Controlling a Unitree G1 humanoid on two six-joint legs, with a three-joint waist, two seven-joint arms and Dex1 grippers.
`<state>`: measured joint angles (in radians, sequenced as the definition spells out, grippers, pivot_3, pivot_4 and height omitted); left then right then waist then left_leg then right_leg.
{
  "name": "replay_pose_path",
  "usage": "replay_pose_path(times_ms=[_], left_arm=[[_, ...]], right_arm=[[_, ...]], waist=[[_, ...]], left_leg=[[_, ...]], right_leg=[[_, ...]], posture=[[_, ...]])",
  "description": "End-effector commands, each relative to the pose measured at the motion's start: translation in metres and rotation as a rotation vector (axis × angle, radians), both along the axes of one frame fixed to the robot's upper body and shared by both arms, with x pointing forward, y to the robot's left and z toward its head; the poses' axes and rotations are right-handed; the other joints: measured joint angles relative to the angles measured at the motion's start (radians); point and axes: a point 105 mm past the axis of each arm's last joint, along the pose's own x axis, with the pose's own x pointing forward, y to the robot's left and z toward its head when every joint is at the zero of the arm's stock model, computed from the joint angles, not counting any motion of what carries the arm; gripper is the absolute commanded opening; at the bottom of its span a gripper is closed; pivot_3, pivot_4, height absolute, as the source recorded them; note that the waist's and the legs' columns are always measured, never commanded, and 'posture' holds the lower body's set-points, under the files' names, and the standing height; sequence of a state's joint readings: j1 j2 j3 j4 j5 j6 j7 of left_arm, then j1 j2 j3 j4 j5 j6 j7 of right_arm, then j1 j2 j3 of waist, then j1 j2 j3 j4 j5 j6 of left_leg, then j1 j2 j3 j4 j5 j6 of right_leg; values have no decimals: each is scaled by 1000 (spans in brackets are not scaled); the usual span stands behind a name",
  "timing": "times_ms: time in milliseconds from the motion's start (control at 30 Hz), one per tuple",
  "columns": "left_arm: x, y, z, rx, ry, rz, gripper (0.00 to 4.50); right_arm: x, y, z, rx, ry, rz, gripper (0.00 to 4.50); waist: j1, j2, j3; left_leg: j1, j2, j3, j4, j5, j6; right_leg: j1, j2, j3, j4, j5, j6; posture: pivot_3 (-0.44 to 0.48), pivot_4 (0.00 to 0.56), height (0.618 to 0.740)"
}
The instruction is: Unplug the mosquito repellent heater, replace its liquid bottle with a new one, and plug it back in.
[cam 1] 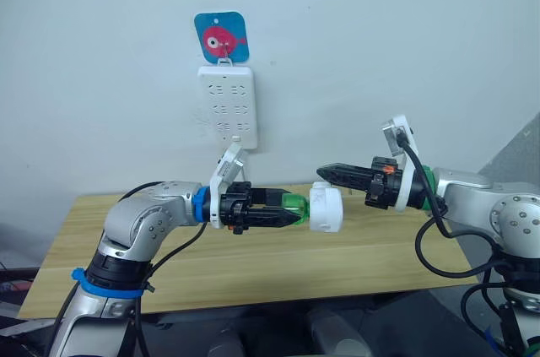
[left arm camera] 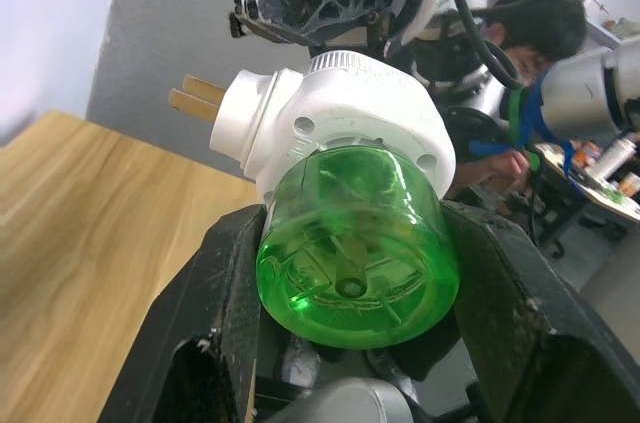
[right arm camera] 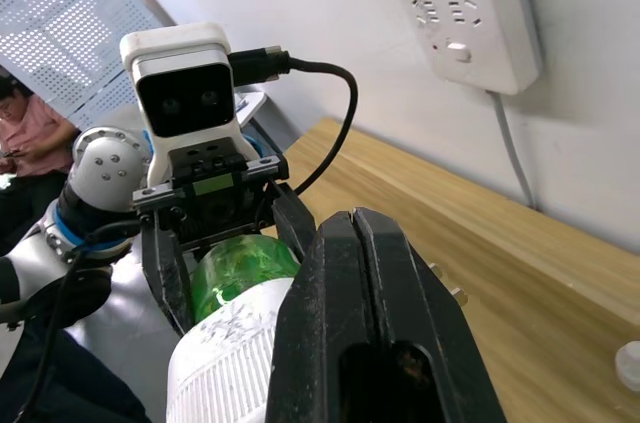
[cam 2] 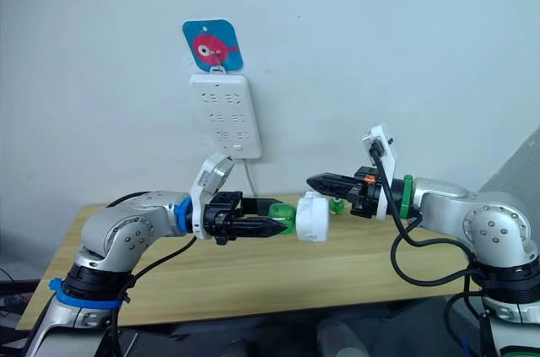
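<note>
Left gripper (cam 1: 287, 209) clamped on green bottle (cam 1: 294, 208), fingers (left arm camera: 215, 293) pressing bottle's sides, held in mid-air above wooden table (cam 1: 253, 268) at approx. centre of scene. Bottle seated in underside of white mosquito repellent heater (cam 1: 326, 208); heater off the power strip, carried via bottle, not touching table. In left wrist view, bottle base (left arm camera: 358, 243) toward camera, wick stem visible through translucent body, heater (left arm camera: 345, 118) beyond it w/ two metal prongs (left arm camera: 195, 98) sticking out sideways, free in air. Right gripper (cam 1: 325, 173) w/ fingers together, nothing between them, tip just above heater's top edge on its wall-ward side; in right wrist view closed fingers (right arm camera: 375, 323) directly over ribbed white heater body (right arm camera: 225, 363), contact w/ heater cannot be told. Same view: left gripper's fingers (right arm camera: 170, 278) around green bottle (right arm camera: 240, 268), left wrist camera above them. White multi-socket power strip (cam 1: 227, 106) vertical on wall behind table, hung below blue tag w/ red fish (cam 1: 221, 37); cord running down from strip's lower end behind table. Small green item w/ pale top (cam 2: 337, 204) on table behind heater, near right gripper, partly hidden; cannot confirm as capped bottle. Small white round object (right arm camera: 630, 363) on table surface at edge of right wrist view, well apart from heater. Person seated in background, left wrist view (left arm camera: 530, 33); another person in pink top, right wrist view (right arm camera: 25, 138).
</note>
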<state>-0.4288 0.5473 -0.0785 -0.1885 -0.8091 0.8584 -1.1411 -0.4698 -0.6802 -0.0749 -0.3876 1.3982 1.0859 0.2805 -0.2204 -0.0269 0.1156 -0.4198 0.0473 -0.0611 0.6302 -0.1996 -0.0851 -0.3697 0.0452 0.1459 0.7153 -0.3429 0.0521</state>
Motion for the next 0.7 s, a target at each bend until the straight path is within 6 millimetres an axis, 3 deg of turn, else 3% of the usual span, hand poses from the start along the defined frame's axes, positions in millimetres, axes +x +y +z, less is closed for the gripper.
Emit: replay_pose_path(times_ms=[33, 333, 367, 467, 567, 700], left_arm=[[4, 0, 10, -45, -69, 61, 2342], [18, -4, 5, -128, -151, 276, 2342], [17, -5, 5, -138, -152, 293, 2342], [21, -8, 4, -160, -196, 360, 2342], [20, -12, 3, -188, -207, 395, 2342], [20, -18, 4, -226, -195, 419, 2342]], right_arm=[[3, -16, 20, 37, -91, -69, 0], [-9, -41, 16, 81, -82, -219, 0], [-11, -45, 14, 87, -74, -249, 168], [-20, -55, 7, 163, -12, -337, 898], [-33, -61, -12, 200, 84, -435, 1998], [-41, -49, -24, 291, 177, -500, 3369]], waist=[[1, 0, 0], [0, 0, 0], [0, 0, 0], [2, 0, 0], [1, 0, -1], [-7, 1, -2]], left_leg=[[0, 0, 0, 0, 0, 0], [0, 0, 1, 0, 0, 0], [0, 0, 2, 0, 0, 0], [0, 0, 2, 0, 0, 0], [0, 0, 2, 0, 0, 0], [0, 0, 3, 0, 0, 0]], right_leg=[[0, 0, 0, 0, 0, 0], [0, 0, 1, -1, 0, 0], [0, 0, 2, -1, 0, 0], [0, 0, 2, -1, 0, 0], [0, 0, 3, -1, 0, 0], [1, 1, 6, -1, 0, 0]], posture=[[-207, 47, 740], [-224, 52, 740], [-224, 52, 740], [-236, 56, 740], [-247, 60, 740], [-258, 62, 740]])
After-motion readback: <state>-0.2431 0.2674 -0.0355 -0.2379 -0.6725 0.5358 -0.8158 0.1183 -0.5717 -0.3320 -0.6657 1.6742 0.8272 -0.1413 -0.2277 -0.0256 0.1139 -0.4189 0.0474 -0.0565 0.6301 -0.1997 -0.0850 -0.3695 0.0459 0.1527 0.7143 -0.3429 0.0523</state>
